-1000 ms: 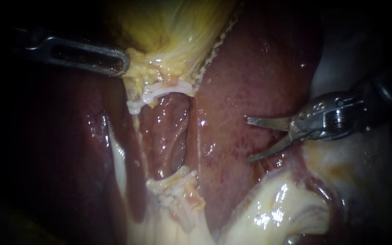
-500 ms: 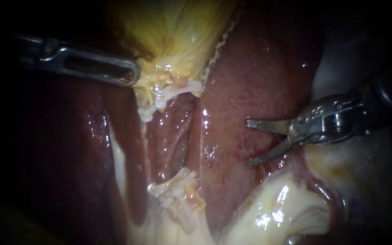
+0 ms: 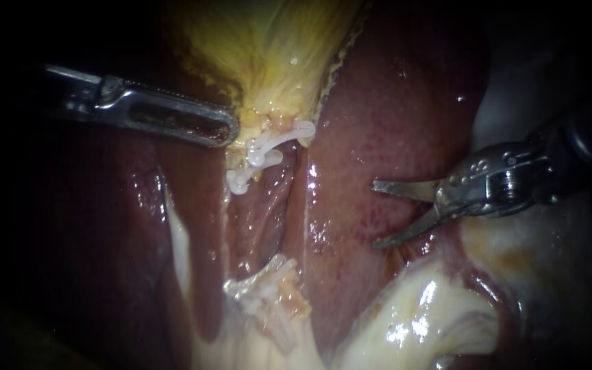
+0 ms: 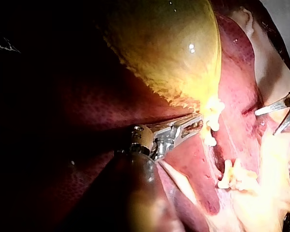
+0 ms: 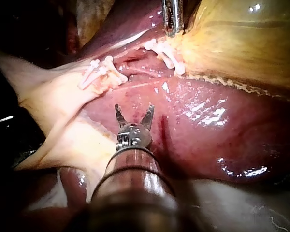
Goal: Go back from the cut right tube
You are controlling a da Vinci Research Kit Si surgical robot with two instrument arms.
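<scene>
Endoscope first. The cut right tube [image 3: 275, 128] is in two bits. One end sits up against the gallbladder [image 3: 268, 48] and the lower stump [image 3: 265, 284] is down in the pale tissue. Both ends carry white clips [image 3: 244, 179], with a bare strip between them. My right instrument [image 3: 376, 213] sits off to the side over the liver [image 3: 378, 103], well apart from both ends. Its pincer is released, with the two blades spread and nothing in them. My left instrument [image 3: 224, 129] looks to have its pincer clenched on the gallbladder's lower fringe, just beside the upper clips.

Left wrist cam: same story. The left pincer's tip is in the yellow fringe and the clips hang just ahead of it. The right blades show farther off, open.

Right wrist cam: the open blades hover above glossy liver, with both stumps ahead of them and clear.

Handling-wise, I'd guess those stumps are soft, wet, slippery and easy to tear, and a bump could shift a clip. So I wouldn't grab them at all. If I had to, I'd take the tissue behind the clips, never the clips themselves. Backing out should just need a straight pull along the shaft, keeping the blade tips off the liver.
</scene>
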